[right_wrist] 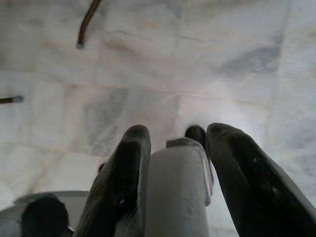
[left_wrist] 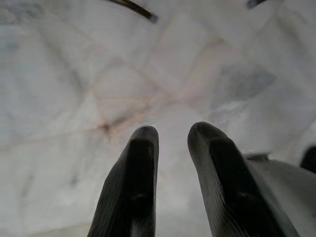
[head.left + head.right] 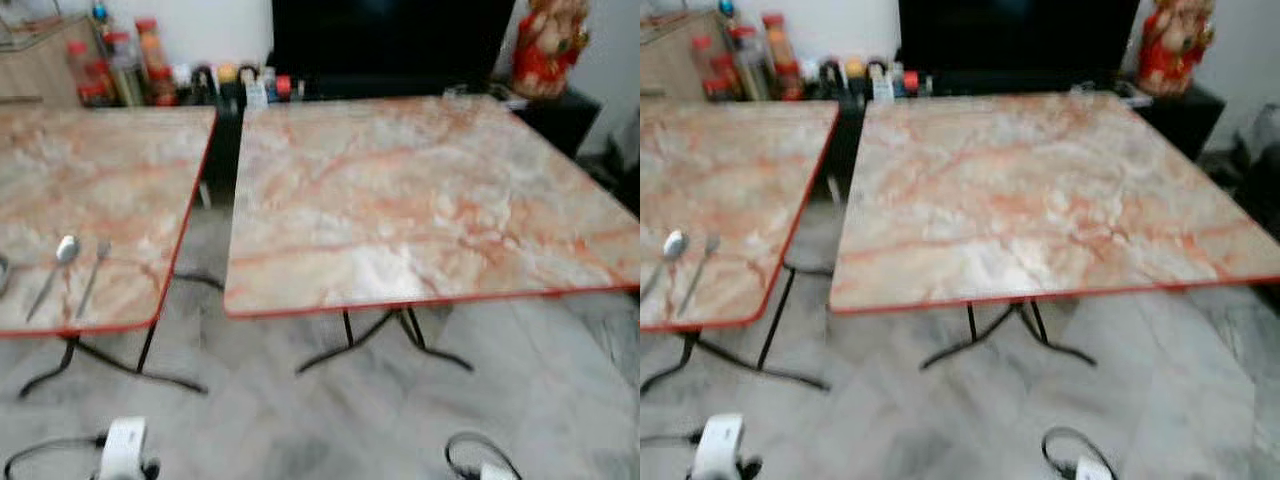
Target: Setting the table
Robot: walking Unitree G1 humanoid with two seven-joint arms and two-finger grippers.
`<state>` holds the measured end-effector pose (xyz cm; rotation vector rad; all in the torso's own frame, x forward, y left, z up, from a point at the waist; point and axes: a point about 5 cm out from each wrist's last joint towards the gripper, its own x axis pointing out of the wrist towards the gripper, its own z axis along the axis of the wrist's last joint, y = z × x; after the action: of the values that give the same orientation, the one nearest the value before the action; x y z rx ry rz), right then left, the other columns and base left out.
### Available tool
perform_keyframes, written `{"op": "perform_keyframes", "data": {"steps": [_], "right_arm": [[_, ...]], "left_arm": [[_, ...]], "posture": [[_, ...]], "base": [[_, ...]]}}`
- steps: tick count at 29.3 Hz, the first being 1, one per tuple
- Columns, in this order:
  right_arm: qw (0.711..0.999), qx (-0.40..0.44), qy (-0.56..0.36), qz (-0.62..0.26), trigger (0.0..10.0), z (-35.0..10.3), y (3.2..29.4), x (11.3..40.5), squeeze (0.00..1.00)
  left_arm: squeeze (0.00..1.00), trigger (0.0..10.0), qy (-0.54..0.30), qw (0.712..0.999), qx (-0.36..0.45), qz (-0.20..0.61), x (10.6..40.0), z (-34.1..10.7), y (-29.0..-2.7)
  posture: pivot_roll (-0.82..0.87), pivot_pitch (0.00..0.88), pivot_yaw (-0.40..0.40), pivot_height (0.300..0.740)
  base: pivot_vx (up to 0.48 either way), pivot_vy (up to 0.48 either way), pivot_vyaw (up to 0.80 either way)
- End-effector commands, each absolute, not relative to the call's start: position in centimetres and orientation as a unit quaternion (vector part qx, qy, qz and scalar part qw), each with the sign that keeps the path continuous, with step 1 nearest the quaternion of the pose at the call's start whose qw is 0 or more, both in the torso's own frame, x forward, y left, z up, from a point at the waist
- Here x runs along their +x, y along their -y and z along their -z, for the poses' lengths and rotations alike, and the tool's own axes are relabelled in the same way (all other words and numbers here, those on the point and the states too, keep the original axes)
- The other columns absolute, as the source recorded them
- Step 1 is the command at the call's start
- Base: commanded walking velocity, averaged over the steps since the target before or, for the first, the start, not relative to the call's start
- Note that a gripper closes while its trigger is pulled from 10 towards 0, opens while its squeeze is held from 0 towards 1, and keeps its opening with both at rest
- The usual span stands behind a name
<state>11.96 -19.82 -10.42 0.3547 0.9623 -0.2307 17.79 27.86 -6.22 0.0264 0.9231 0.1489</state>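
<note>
Two marble tables (image 3: 420, 200), one spoon (image 3: 55, 270), one fork (image 3: 93, 278), left claw (image 2: 173, 136) slightly spread, right claw (image 1: 175, 136) open and empty

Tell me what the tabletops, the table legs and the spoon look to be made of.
Tabletops: glossy marble-patterned surface, likely laminate given the thin red edge band. Table legs: thin black bent rods, probably painted metal. Spoon: silvery and reflective, apparently steel; blur limits certainty.

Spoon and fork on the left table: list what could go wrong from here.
1. The spoon and fork lie near the left table's red front edge, so a bump might knock them to the floor.
2. The head views are blurred, so a reach now could miss.
3. The right tool is empty; grabbing cutlery with it could mean dropping that.
</note>
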Motion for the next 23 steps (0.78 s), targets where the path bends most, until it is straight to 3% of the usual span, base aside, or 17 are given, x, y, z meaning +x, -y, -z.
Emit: {"op": "perform_keyframes", "data": {"steps": [1, 16, 20, 23], "right_arm": [[0.866, 0.163, -0.458, 0.117, 10.0, 10.35, 20.46, 11.82, 0.00], [0.871, 0.151, -0.455, 0.111, 10.0, 10.28, 20.46, 11.92, 0.00], [0.869, 0.156, -0.455, 0.113, 10.0, 10.31, 20.38, 11.91, 0.00], [0.867, 0.164, -0.456, 0.116, 10.0, 10.35, 20.31, 11.85, 0.00]], "left_arm": [[0.00, 10.0, -0.445, 0.893, 0.014, -0.066, 18.17, 6.17, -27.53], [0.00, 10.0, -0.445, 0.893, 0.016, -0.065, 18.14, 6.13, -27.67], [0.00, 10.0, -0.445, 0.893, 0.018, -0.065, 18.17, 6.09, -27.75], [0.00, 10.0, -0.444, 0.893, 0.018, -0.066, 18.17, 6.07, -27.78]], "posture": [[0.01, 0.000, 0.025, 0.736], [0.02, 0.000, 0.032, 0.736], [0.02, 0.000, 0.034, 0.736], [0.03, 0.000, 0.035, 0.736]], "base": [[0.000, 0.371, 0.00], [0.000, 0.378, 0.00], [0.000, 0.380, 0.78], [0.000, 0.379, 0.00]]}}
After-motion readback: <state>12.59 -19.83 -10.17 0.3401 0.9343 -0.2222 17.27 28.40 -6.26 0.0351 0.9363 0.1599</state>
